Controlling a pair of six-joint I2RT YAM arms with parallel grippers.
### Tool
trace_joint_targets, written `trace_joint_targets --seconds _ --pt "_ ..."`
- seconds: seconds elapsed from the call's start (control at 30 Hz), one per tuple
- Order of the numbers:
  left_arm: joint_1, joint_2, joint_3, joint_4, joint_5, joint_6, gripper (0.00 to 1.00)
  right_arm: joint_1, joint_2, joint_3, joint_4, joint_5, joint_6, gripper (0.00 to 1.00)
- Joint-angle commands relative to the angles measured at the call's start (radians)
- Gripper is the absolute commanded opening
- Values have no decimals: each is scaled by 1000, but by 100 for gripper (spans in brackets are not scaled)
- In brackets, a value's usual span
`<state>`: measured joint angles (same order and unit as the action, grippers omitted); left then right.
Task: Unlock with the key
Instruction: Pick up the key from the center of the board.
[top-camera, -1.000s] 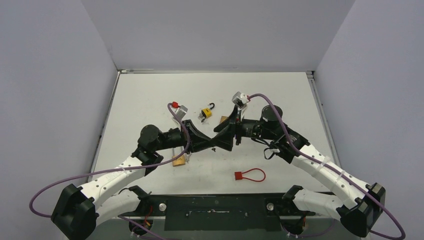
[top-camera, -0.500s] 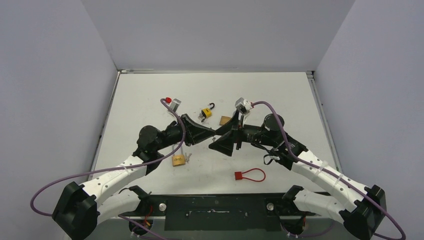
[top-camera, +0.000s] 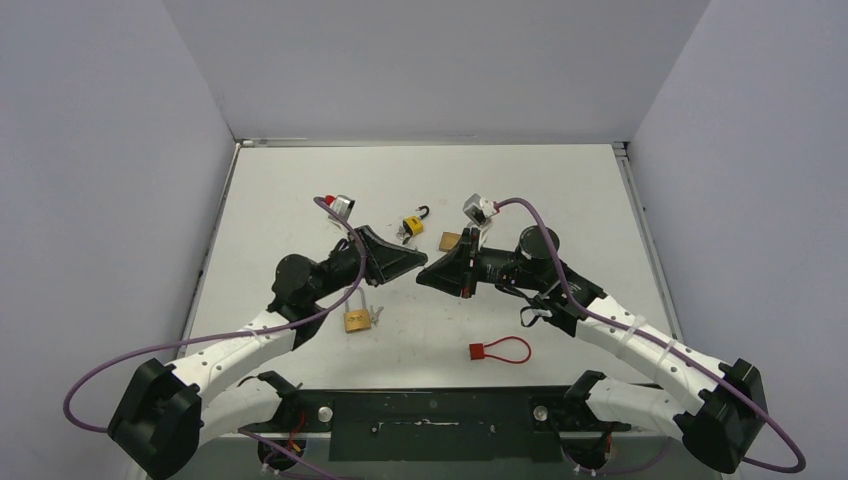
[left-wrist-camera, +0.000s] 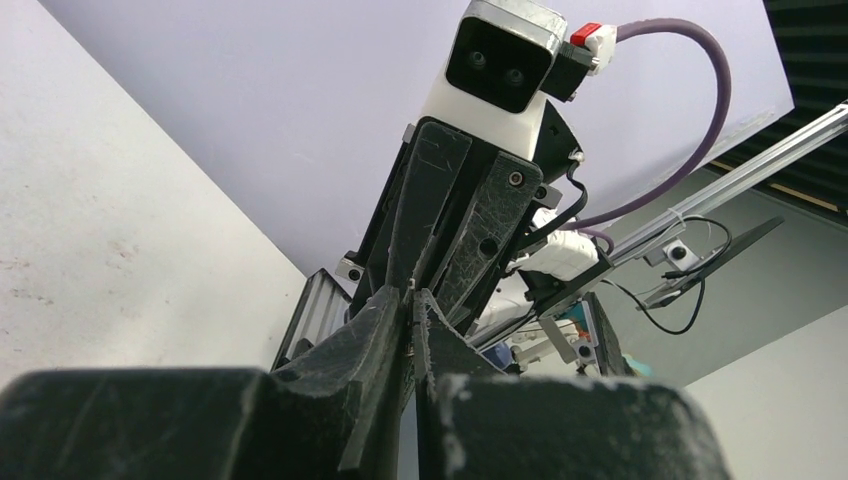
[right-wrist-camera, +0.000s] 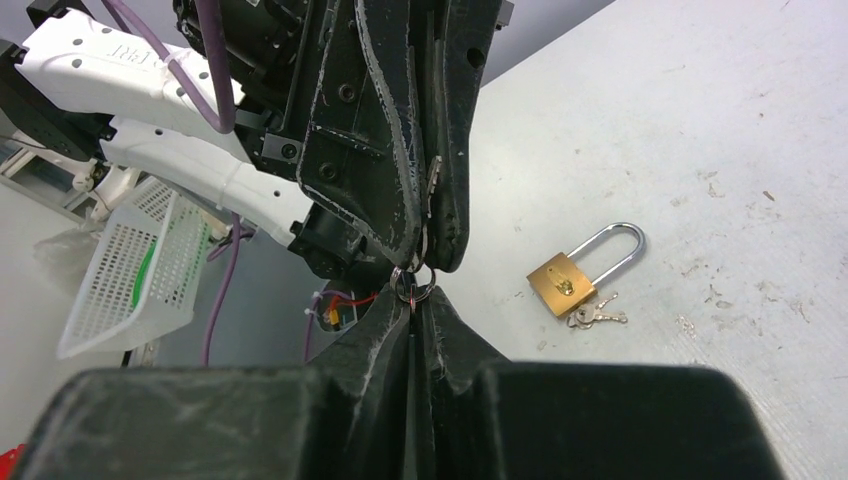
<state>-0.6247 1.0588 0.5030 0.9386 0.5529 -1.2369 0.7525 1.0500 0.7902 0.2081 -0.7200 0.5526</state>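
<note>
My two grippers meet tip to tip above the table's middle. The left gripper (top-camera: 424, 263) (right-wrist-camera: 425, 255) is shut on a small silver key (right-wrist-camera: 432, 180), whose blade edge shows between its fingers. The key's ring (right-wrist-camera: 412, 281) hangs at the fingertips, and my right gripper (top-camera: 420, 276) (right-wrist-camera: 413, 300) is shut on that ring. In the left wrist view my left gripper (left-wrist-camera: 410, 297) is pressed together, facing the right gripper's fingers (left-wrist-camera: 470, 220). A brass padlock (top-camera: 356, 321) (right-wrist-camera: 563, 283) lies flat on the table with its shackle closed and a small key bunch (right-wrist-camera: 595, 316) beside it.
A yellow padlock (top-camera: 412, 224) with an open shackle and another brass lock (top-camera: 450, 240) lie behind the grippers. A red cable lock (top-camera: 499, 350) lies near the front edge. A white mesh basket (right-wrist-camera: 130, 270) hangs beyond the table's near side.
The right gripper has gone from wide open to shut on the key ring. Both grippers drew apart from an overlapping position and now meet tip to tip.
</note>
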Motion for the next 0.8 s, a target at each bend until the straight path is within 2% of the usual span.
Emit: trace_joint_targets --seconds 0.0,0.33,0.4,0.47,0.6,0.63,0.77 --pt "15 -6 -5 98 -9 -45 8 1 3 27 45 31 -3 0" --pt "38 -17 -26 100 -21 -52 18 1 5 27 45 14 -2 0" --pt "40 -17 -26 99 -22 -49 12 1 3 29 45 14 0 0" --pt "40 -18 -27 95 -21 -45 0 1 3 29 45 14 3 0" --pt "40 -22 -31 87 -18 -27 0 1 2 30 51 16 8 0" --pt "40 -23 -29 79 -16 -22 3 1 1 30 51 18 10 0" --pt "40 -40 -33 30 -35 -26 45 1 -3 36 46 40 20 0"
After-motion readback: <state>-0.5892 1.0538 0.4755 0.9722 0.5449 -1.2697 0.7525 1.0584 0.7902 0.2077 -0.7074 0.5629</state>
